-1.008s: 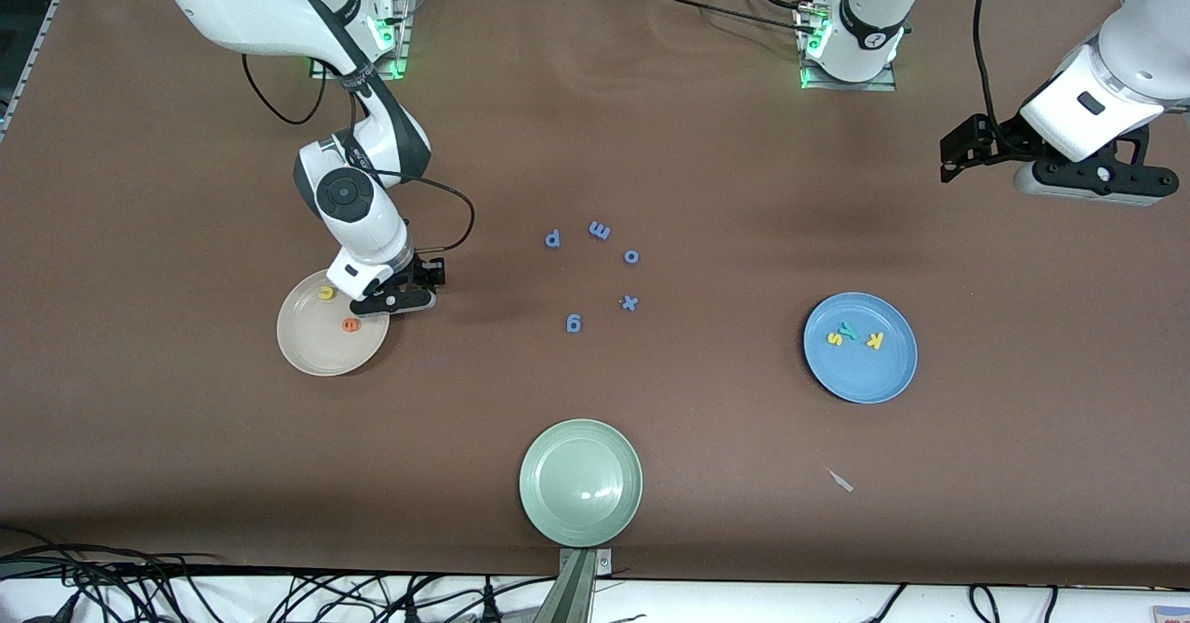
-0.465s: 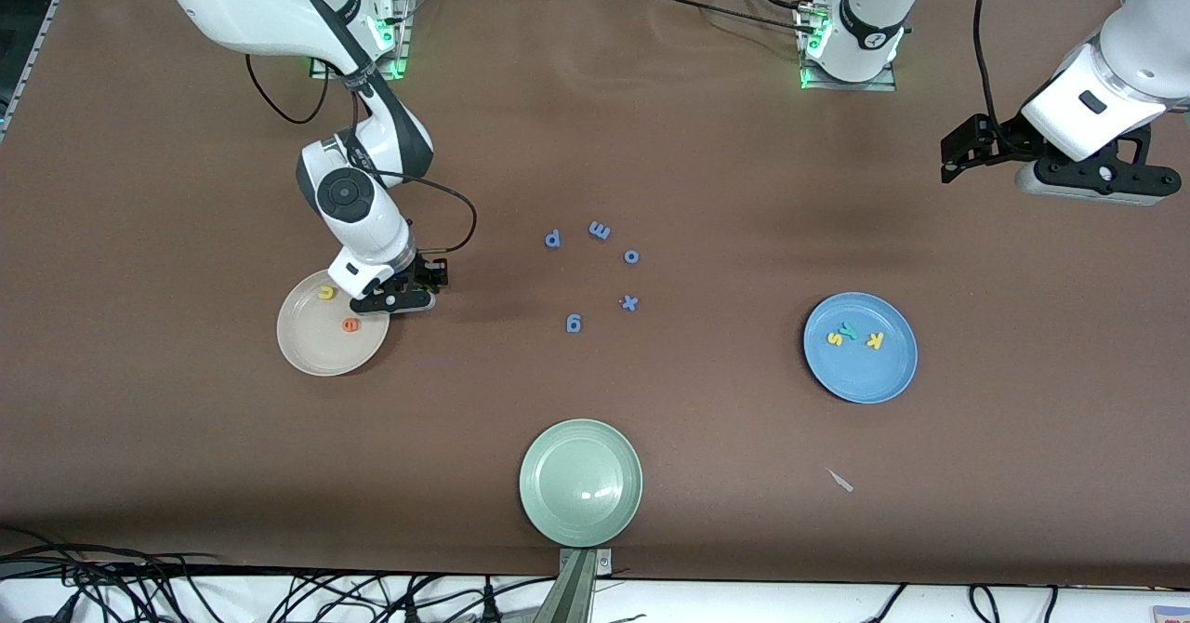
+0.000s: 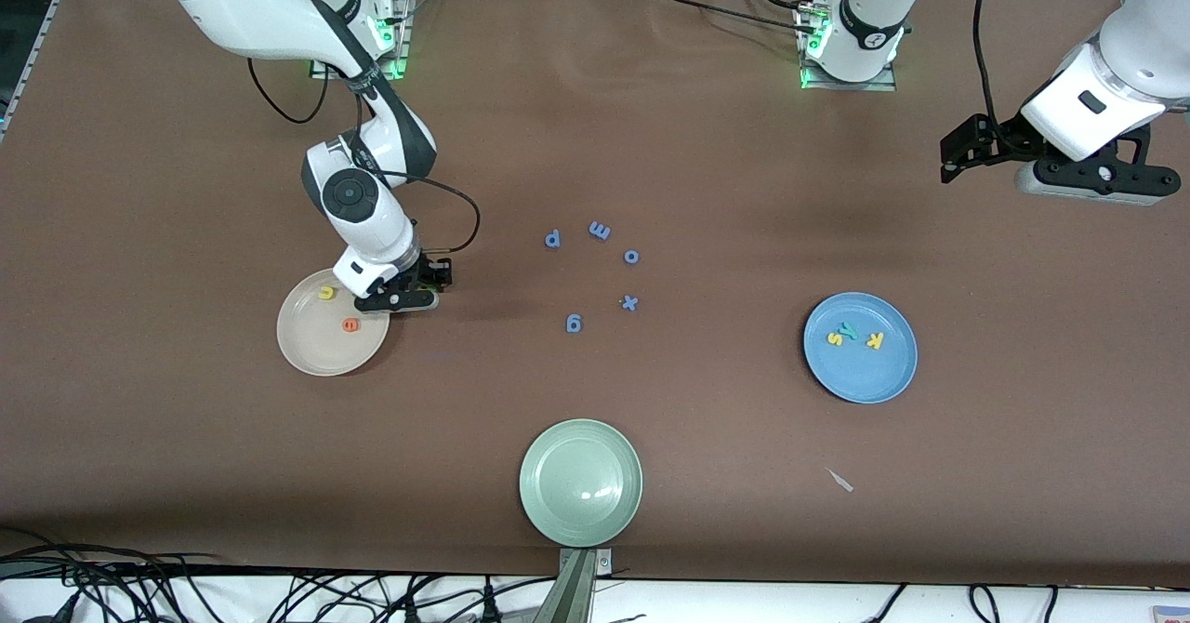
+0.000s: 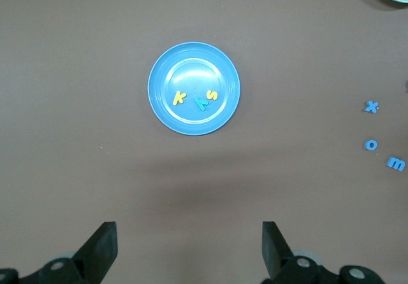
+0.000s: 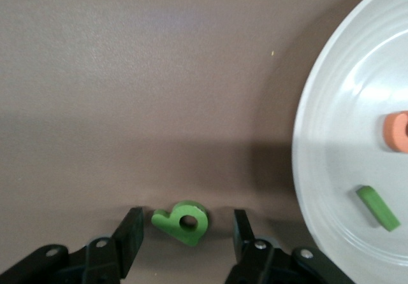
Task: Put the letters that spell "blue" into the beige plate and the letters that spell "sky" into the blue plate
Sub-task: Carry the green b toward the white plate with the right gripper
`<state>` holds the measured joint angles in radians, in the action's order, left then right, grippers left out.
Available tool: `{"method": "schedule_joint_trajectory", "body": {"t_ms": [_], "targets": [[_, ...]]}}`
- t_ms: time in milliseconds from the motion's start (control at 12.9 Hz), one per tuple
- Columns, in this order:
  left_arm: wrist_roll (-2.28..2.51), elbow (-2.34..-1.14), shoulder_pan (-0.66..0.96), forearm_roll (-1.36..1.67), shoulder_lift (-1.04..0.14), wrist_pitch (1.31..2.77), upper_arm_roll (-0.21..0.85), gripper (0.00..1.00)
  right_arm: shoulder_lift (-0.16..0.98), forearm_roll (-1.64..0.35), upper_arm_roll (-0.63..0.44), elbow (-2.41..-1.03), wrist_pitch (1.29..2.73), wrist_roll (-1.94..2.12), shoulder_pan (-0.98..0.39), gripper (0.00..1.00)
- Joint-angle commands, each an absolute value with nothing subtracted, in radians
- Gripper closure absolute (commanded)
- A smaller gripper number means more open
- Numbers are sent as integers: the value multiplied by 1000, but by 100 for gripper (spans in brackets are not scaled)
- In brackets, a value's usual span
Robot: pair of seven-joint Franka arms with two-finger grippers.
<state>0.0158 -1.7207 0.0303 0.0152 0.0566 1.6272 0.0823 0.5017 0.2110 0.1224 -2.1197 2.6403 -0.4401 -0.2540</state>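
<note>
Brown counter (image 3: 651, 139) holds the green b (image 5: 182, 221) between the open right gripper (image 5: 185, 233) by the beige plate (image 3: 307, 353); the left gripper (image 4: 189, 249) waits open, empty.

s, y, k (image 3: 874, 340) in one plate (image 3: 892, 381), u, e (image 3: 350, 325), l (image 5: 378, 208) in another plate (image 3: 307, 349), b (image 5: 182, 221) on table beside it
</note>
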Motion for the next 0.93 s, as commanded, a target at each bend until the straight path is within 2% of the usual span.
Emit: {"method": "schedule_joint_trajectory", "body": {"t_ms": [0,78,310,465,776,853], "targets": [[21,-1701,32,44,49,1626,83,0,502,198,127,-2134,2665,-453,-253,43],[23,-1701,32,43,49,1626,83,0,502,198,127,-2134,2665,-453,-253,50],[23,-1701,34,44,49,1626,83,0,496,198,127,-2134,2658,-434,-253,80],[23,-1701,34,43,49,1626,84,0,474,198,127,-2126,2649,-401,-252,83],[23,-1701,34,44,49,1626,84,0,368,193,115,-2045,2380,-188,-206,82],[23,-1701,34,44,49,1626,84,0,348,193,104,-2043,2355,-108,-184,82]]}}
